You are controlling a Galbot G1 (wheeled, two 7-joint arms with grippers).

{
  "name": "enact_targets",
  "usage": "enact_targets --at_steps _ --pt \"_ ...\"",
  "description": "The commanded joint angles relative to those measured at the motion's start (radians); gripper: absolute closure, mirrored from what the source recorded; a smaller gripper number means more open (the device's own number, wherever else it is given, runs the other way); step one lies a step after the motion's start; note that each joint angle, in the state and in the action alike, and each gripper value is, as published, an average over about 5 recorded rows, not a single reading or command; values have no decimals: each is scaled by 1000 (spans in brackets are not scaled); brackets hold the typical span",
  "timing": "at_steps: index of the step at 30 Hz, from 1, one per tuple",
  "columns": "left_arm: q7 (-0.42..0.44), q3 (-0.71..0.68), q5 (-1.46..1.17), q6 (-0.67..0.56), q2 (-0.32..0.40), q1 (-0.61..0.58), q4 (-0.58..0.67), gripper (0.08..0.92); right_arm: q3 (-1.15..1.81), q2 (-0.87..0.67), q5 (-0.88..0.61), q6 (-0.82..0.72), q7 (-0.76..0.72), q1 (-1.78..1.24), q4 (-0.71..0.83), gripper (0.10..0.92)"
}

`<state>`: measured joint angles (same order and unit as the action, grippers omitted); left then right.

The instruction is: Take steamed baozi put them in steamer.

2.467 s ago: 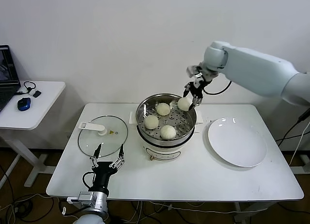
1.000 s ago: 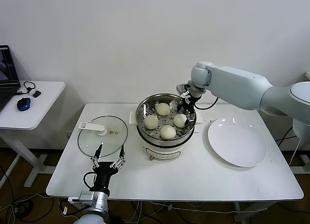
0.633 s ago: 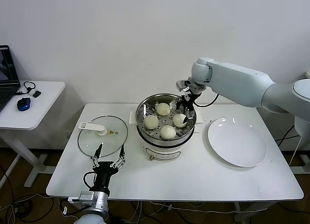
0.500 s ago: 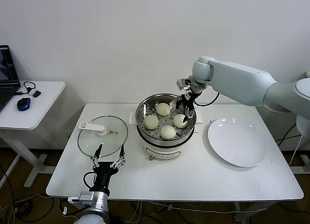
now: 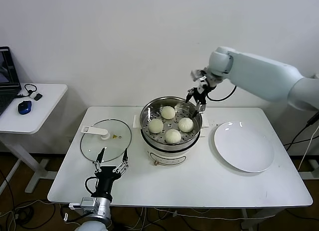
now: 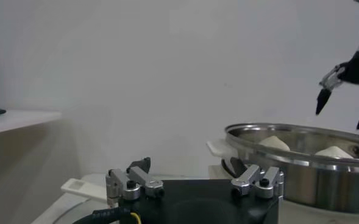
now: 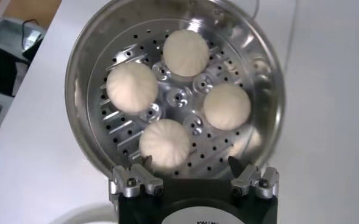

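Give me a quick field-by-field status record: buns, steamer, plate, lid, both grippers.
baozi: four, all in the steamer
steamer: table centre, uncovered
plate: bare, on the steamer's right
glass lid: flat on table, on the steamer's left
right gripper: open, holding nothing, above the steamer's far right rim
left gripper: open, parked by the lid's near edge

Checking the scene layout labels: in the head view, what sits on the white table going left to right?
Flat round glass lid with white handle → round shiny stainless-steel steamer holding four cream-white steamed baozi, with the open right gripper above its far rim → round white plate.
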<state>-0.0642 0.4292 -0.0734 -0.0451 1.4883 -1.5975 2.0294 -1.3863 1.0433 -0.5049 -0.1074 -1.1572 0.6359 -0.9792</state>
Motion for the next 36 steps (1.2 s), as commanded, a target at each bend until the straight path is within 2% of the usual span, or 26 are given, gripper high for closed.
enact_targets --at_steps 1,10,17,21,26,31,36 --pt "2 0 1 1 -4 0 0 177 70 -231 -24 30 29 51 -90 203" --pt "10 8 0 2 -15 -1 11 177 492 -515 91 71 129 -249 -224 203" --pt "21 12 2 -4 -17 -23 25 177 1160 -638 161 68 335 -833 -379 203" --pt "21 11 5 -8 -15 -31 28 177 1571 -615 165 68 444 -1223 -465 203" --pt "19 6 12 -9 -12 -33 28 177 1896 -528 176 106 494 -1540 -525 203" --pt "18 11 13 -12 -9 -38 29 177 2078 -406 133 154 574 -1748 -577 203" --pt "23 18 11 -14 -9 -37 29 177 2166 -283 104 250 717 -1881 -630 203"
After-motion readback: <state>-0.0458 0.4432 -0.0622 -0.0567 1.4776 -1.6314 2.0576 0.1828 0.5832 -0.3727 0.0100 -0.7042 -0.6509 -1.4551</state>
